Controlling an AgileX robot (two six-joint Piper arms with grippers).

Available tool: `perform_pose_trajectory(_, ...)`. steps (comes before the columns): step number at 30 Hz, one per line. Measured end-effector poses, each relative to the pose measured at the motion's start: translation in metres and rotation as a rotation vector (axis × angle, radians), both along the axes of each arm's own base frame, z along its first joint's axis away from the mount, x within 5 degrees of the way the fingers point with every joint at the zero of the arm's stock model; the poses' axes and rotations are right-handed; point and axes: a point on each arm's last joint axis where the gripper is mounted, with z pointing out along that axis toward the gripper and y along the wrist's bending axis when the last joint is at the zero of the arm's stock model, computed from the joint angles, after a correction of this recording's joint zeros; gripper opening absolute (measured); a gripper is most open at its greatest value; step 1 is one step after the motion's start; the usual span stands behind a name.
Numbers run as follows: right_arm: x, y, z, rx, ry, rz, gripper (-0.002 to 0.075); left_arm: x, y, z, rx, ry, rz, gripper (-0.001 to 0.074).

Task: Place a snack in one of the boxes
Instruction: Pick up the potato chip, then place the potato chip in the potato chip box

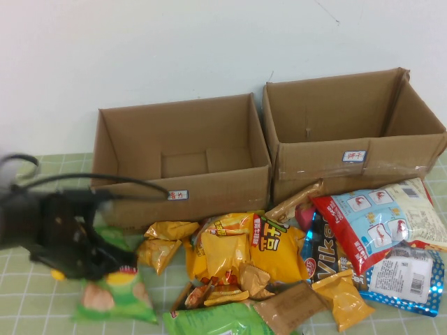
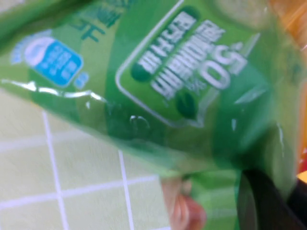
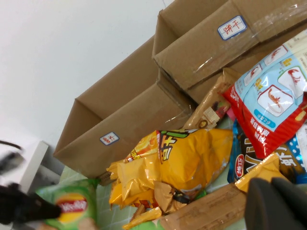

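Observation:
The snack, a bright green crisp bag (image 1: 115, 296), hangs from my left gripper over the near left of the table and fills the left wrist view (image 2: 182, 86). My left gripper (image 1: 112, 267) is at the bag's top edge and shut on it; one dark finger (image 2: 268, 201) presses against the foil. The bag's red-and-yellow logo (image 3: 73, 207) shows in the right wrist view. The lower, wider box (image 1: 140, 136) with a small white label (image 1: 178, 195) stands open behind the bag. My right gripper (image 3: 278, 203) hovers in front of the snack pile, fingers together and holding nothing.
A taller taped box (image 1: 391, 150) stands to the right of the wide one. A heap of yellow-orange bags (image 1: 237, 255), a red-and-blue bag (image 1: 377, 223), a dark bag (image 1: 325, 269) and another green bag (image 1: 216, 321) covers the table's front middle and right.

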Motion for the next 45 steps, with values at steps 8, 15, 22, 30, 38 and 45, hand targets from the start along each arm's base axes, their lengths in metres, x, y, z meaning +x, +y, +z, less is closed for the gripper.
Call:
perform_pose_trajectory(8,0.0,0.0,0.0,0.0,0.0,0.0,-0.0002,-0.026,0.004,0.108,-0.029,-0.342,-0.08,0.0004)
perform_pose_trajectory(15,0.0,0.0,0.0,-0.002,-0.001,0.0,-0.0002,-0.047,0.007,0.179,-0.086,-0.669,-0.089,0.0004)
perform_pose_trajectory(22,0.0,0.0,0.0,-0.004,-0.002,0.001,-0.0002,-0.007,0.0,0.211,-0.09,-0.78,-0.097,0.0004)
perform_pose_trajectory(30,0.0,0.0,0.0,-0.01,-0.004,0.003,-0.0002,0.101,-0.023,0.177,-0.102,-0.715,-0.096,0.0004)
perform_pose_trajectory(38,0.0,0.0,0.0,-0.014,-0.006,0.004,-0.0002,0.181,-0.042,0.092,-0.074,-0.439,-0.164,0.0017)
perform_pose_trajectory(45,0.0,0.0,0.0,-0.016,-0.007,0.005,-0.0002,0.204,-0.049,0.078,-0.067,-0.327,-0.202,0.0374)
